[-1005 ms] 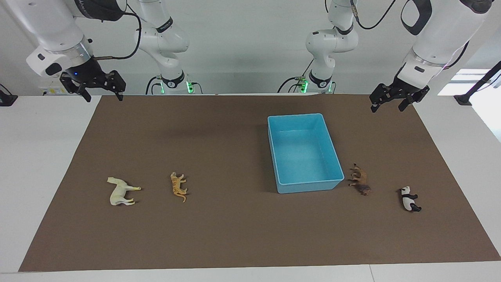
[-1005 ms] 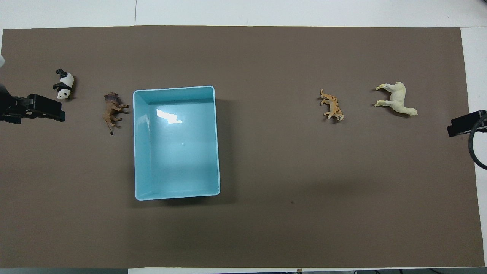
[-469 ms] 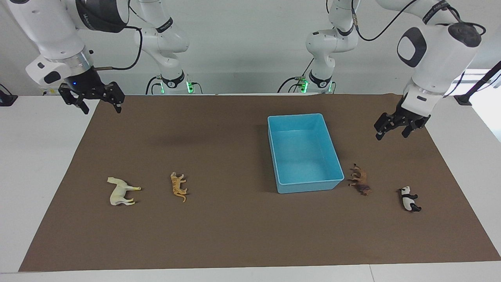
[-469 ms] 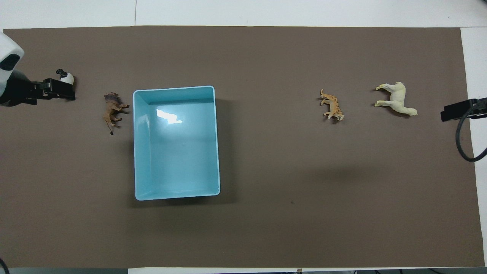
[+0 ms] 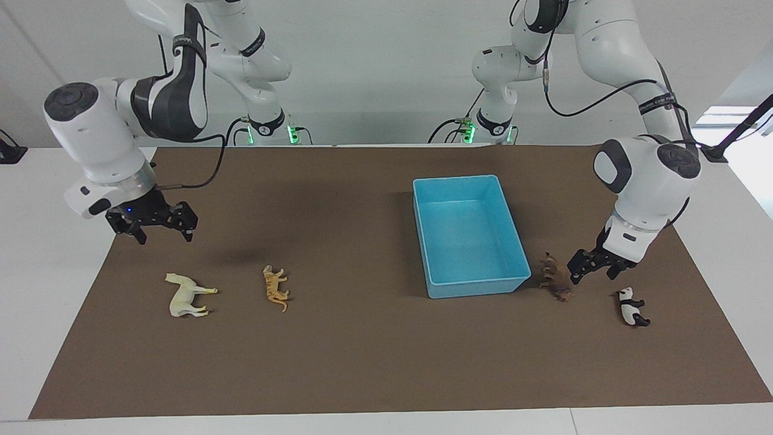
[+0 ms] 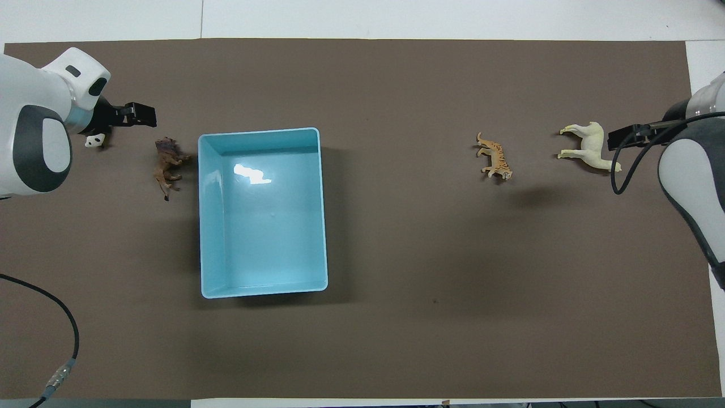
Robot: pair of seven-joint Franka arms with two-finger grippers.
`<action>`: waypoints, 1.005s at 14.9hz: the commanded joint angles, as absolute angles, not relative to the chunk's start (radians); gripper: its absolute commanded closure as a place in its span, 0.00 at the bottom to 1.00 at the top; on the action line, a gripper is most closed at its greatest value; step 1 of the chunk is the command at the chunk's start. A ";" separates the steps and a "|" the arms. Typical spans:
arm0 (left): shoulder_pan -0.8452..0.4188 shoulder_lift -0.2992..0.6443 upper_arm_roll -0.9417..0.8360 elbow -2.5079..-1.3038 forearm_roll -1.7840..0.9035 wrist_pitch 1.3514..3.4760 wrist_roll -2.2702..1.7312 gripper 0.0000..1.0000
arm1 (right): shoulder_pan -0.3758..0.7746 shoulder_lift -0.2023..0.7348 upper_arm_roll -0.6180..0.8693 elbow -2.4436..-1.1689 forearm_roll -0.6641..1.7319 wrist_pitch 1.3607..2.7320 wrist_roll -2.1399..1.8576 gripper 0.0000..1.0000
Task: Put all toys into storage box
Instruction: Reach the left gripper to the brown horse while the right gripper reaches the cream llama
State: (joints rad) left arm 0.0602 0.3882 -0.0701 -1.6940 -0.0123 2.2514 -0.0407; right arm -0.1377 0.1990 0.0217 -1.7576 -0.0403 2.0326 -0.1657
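The light blue storage box (image 5: 472,285) stands empty on the brown mat; it also shows in the overhead view (image 6: 206,226). The dark brown animal (image 5: 556,278) (image 6: 168,161) lies beside the box, and the panda (image 5: 631,307) (image 6: 94,140) lies toward the left arm's end. My left gripper (image 5: 593,275) (image 6: 135,115) is open and empty, low over the mat between these two. The tiger (image 5: 276,288) (image 6: 494,157) and the cream-white horse (image 5: 187,295) (image 6: 589,147) lie toward the right arm's end. My right gripper (image 5: 164,234) (image 6: 630,136) is open and empty, over the mat by the horse.
The brown mat (image 5: 362,350) covers most of the white table (image 5: 48,254). From above, the left arm's wrist covers part of the panda. A cable (image 6: 623,170) hangs from the right arm's wrist near the horse.
Both arms have swung away from the robots and come down: the left gripper to between the brown animal and the panda, the right gripper toward the horse. The toys and the box have not moved.
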 commanded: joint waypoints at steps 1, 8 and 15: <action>0.058 0.431 -0.075 -1.695 -0.006 2.287 -0.040 0.00 | -0.156 0.250 0.029 -1.747 -0.029 2.094 -0.230 0.00; 0.052 0.420 -0.075 -1.868 -0.006 2.445 -0.044 0.00 | -0.166 0.290 0.029 -1.732 -0.015 2.119 -0.259 0.00; 0.054 0.422 -0.075 -1.861 -0.006 2.427 -0.049 1.00 | -0.167 0.403 0.028 -1.721 0.017 2.238 -0.207 0.00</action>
State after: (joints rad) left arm 0.0573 0.4379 -0.0797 -1.8443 -0.0123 2.4219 -0.0410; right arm -0.1519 0.3670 0.0178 -1.7482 0.0029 2.2143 -0.2188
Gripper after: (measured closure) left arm 0.383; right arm 0.000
